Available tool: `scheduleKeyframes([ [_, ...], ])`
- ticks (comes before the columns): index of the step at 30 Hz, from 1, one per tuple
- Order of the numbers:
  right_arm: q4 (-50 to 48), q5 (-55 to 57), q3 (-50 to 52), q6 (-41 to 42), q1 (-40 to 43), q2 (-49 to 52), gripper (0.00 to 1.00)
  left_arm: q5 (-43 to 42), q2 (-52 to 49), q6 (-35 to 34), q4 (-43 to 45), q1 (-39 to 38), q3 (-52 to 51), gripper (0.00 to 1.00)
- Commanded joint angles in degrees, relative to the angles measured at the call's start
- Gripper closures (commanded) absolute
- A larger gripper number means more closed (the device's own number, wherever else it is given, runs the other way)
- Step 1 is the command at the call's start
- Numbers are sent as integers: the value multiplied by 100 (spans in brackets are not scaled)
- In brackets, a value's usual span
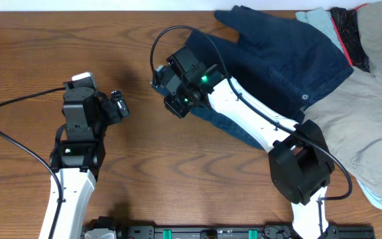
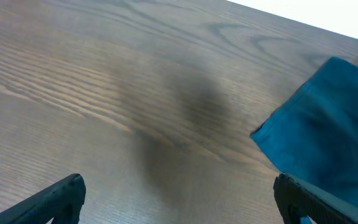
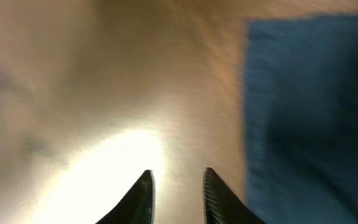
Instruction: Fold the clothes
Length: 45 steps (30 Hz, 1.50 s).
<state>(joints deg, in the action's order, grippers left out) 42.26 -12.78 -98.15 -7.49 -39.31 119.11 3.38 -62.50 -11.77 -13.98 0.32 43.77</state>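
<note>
The dark navy shorts [image 1: 277, 53] lie crumpled at the back right of the wooden table. One hem edge shows in the left wrist view [image 2: 334, 118] and in the right wrist view [image 3: 309, 112]. My right gripper [image 1: 164, 89] is just left of the shorts' left edge. In its wrist view it [image 3: 178, 174] is open with a narrow gap, empty, over bare wood beside the cloth. My left gripper [image 1: 119, 106] is further left, apart from the shorts. In its wrist view its jaws [image 2: 179, 186] are wide open and empty over bare table.
A large khaki-beige garment [image 1: 370, 106] lies at the right edge, partly under the shorts. A light blue cloth [image 1: 317, 20] and a dark item with red trim [image 1: 347, 33] sit at the back right. Black cables loop over both arms.
</note>
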Motion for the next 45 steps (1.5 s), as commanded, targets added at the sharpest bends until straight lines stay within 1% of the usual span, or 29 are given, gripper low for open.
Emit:
scheduleKeyframes([
  [1,0,1637,-46,645,227,-164,65,4,-4,-13,11,31,136,2],
  [2,2,1939,-46,855,310,-229,62,4,-4,-13,11,28,136,2],
  [3,20,2168,-46,1012,407,-293,57,4,-4,-13,11,28,136,2],
  [5,79,2385,-46,1172,605,-428,52,4,-4,-13,26,31,136,2],
  [7,175,2389,-46,1174,822,-553,41,2,-4,-28,61,28,136,2],
  [10,422,2317,-46,1174,1169,-695,38,-2,-4,-369,63,24,136,2],
  [12,743,2227,-46,1172,1421,-717,37,-190,-9,-509,61,24,136,2],
  [15,1344,2247,-39,1250,1786,-710,30,-726,-94,-756,101,24,136,2],
  [17,1668,2334,-39,1661,2050,-710,27,-1191,-251,-949,129,22,136,2],
  [19,1880,2264,-37,1950,2315,-710,24,-1578,-476,-1025,151,-15,136,2],
  [20,1954,2057,-37,1921,2448,-710,23,-1718,-597,-1025,162,-59,136,2],
  [21,1989,1749,-39,1740,2555,-710,22,-1832,-730,-1025,164,-120,136,2],
  [24,2253,369,-35,448,2815,-708,21,-2037,-1152,-1023,166,-398,136,2],
  [26,2559,166,-26,61,2898,-693,20,-2037,-1399,-1023,197,-592,136,2],
  [28,2833,409,24,-35,2920,-671,20,-2083,-1620,-1032,332,-789,136,2],
  [29,2892,621,63,-24,2918,-664,20,-2096,-1709,-1095,417,-885,136,2],
  [30,2916,933,118,155,2914,-654,20,-2096,-1814,-1187,531,-999,136,2],
  [33,2918,1609,223,953,2894,-649,17,-2105,-2109,-1478,831,-1331,136,2],
  [36,2931,2028,227,1578,2898,-649,14,-2531,-2492,-1543,1176,-1692,136,2],
  [37,2922,2076,227,1659,2909,-649,13,-2660,-2636,-1617,1294,-1821,136,2],
  [40,2927,2076,227,1670,2964,-649,13,-2697,-2997,-1939,1545,-2159,136,2],
  [45,2946,2087,227,1720,3064,-649,13,-2699,-3477,-3064,1958,-2618,136,2],
])
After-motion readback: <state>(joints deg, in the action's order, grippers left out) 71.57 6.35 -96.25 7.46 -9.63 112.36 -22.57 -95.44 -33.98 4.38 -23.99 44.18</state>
